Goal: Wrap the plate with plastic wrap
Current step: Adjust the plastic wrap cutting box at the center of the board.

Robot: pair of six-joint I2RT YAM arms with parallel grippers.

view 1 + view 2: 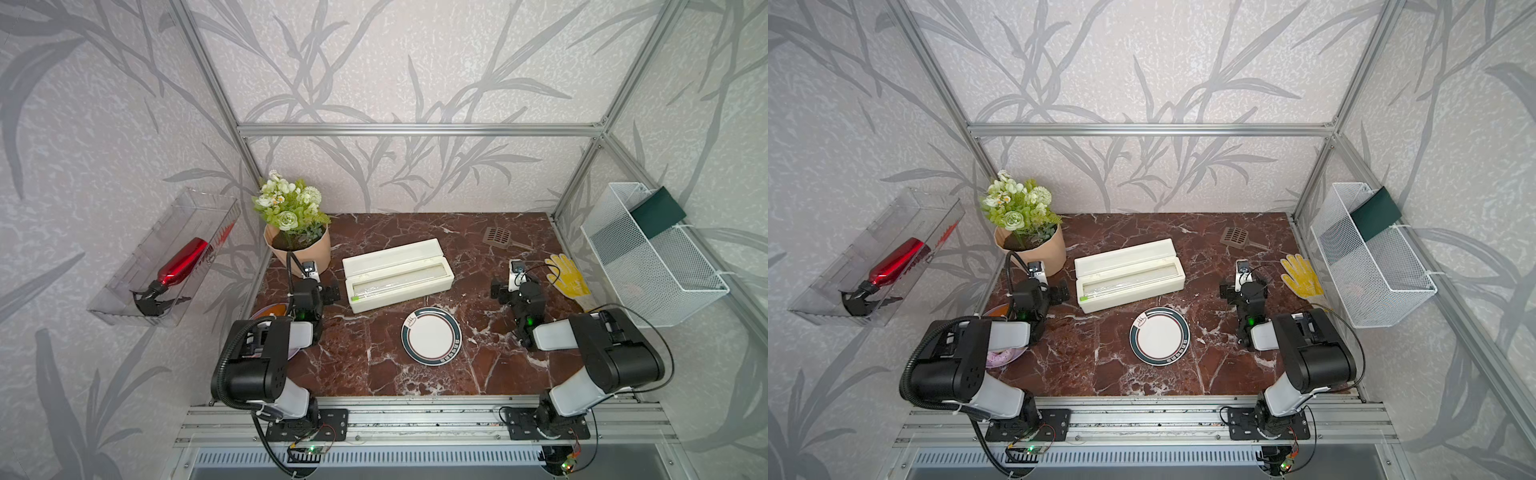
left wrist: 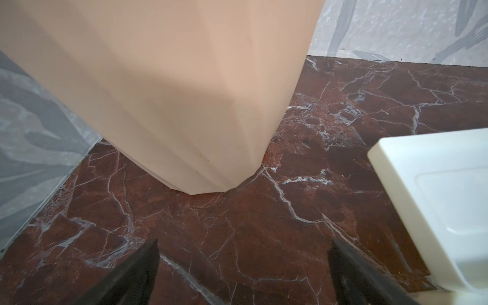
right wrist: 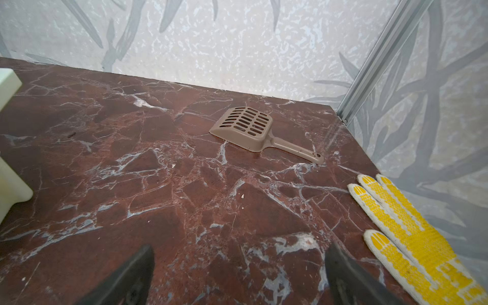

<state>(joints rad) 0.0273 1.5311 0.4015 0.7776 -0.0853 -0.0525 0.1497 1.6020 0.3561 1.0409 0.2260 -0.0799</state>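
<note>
The box (image 1: 397,274) lies open mid-table, with the plate (image 1: 431,336) bare at its 5 o'clock and the wrap (image 1: 399,283) rolled inside. The left gripper (image 2: 244,248) at its 9 and the right gripper (image 3: 239,250) at 3 are both wide open and empty. Best to pinch the film's edge near both ends and pull evenly.

White, green-rimmed plate (image 1: 431,336) lies flat, empty, uncovered on the table (image 1: 353,365)
</note>
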